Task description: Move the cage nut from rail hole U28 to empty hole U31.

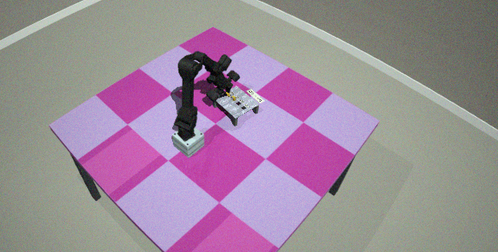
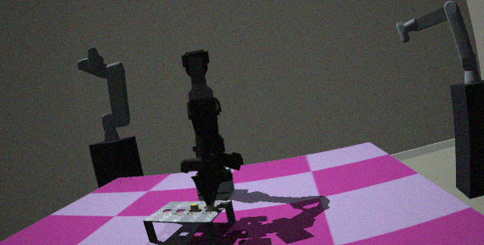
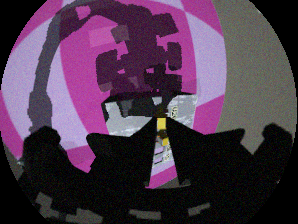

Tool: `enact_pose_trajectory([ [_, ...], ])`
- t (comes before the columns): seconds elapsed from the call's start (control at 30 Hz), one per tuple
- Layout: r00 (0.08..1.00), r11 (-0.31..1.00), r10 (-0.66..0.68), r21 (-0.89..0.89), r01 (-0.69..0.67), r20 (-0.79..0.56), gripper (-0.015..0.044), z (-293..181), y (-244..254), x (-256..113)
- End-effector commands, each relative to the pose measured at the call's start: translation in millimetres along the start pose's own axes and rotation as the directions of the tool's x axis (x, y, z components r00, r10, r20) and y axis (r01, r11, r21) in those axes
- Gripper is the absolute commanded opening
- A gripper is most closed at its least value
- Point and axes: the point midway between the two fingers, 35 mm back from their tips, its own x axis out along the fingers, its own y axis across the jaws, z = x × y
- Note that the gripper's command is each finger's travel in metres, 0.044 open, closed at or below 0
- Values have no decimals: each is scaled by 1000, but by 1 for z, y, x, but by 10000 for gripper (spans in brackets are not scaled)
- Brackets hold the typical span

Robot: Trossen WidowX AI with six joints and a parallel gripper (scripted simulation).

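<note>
Nut (image 1: 228, 94) (image 2: 210, 208) (image 3: 161, 123): between fingertips | fingers (image 1: 225, 89) (image 2: 209, 195): clenched on it | rail plate (image 1: 237, 112) (image 2: 171, 218) (image 3: 187, 106): beneath

- Gripped cage nut (image 1: 228, 94) (image 2: 210, 208) (image 3: 161, 123): yellow, at the plate; seating unclear.
- Other cage nut (image 1: 234, 98) (image 2: 194, 207) (image 3: 165, 142): yellow, near it on the plate.
- Rail plate (image 1: 236, 112) (image 2: 156, 218) (image 3: 186, 107): grey, raised on legs.

grey arm (image 2: 117, 97) on black pedestal (image 2: 117, 163), left in exterior view; second grey arm (image 2: 461, 39), bent, atop taller dark pedestal (image 2: 464, 140) at right. plain dull wall (image 1: 416, 24) (image 2: 303, 74); pale skirting strip (image 1: 280, 13) (image 2: 424, 150) along grey-beige floor (image 1: 132, 12) (image 2: 437, 169). table (image 1: 219, 168) (image 2: 366, 184) (image 3: 211, 50) checkered magenta and lilac, legs dark.
</note>
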Motion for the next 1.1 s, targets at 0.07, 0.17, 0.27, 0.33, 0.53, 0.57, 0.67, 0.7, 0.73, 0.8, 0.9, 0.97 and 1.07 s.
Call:
enact_pose_trajectory([
  [0.07,1000,1000,-16,4,16,-4,37,-1,0,0],
  [0.17,1000,1000,-21,4,21,-4,37,-1,0,0],
  [0.27,1000,1000,-24,4,24,-4,37,-1,0,0],
  [0.33,1000,1000,-27,4,27,-4,37,-1,0,0],
  [0.53,999,999,-34,4,34,-4,37,0,1,0],
  [0.57,999,999,-36,4,36,-4,37,0,1,0],
  [0.67,999,999,-43,4,43,-4,37,0,1,0],
  [0.7,999,999,-45,4,45,-4,37,0,1,0],
  [0.73,999,999,-46,4,46,-4,37,0,1,0],
  [0.8,999,999,-48,4,48,-4,37,0,1,0],
  [0.9,999,999,-52,4,52,-4,37,0,1,0],
  [0.97,999,999,-54,4,54,-4,37,0,2,0],
  [1.07,998,998,-57,4,57,-4,37,0,2,0],
])
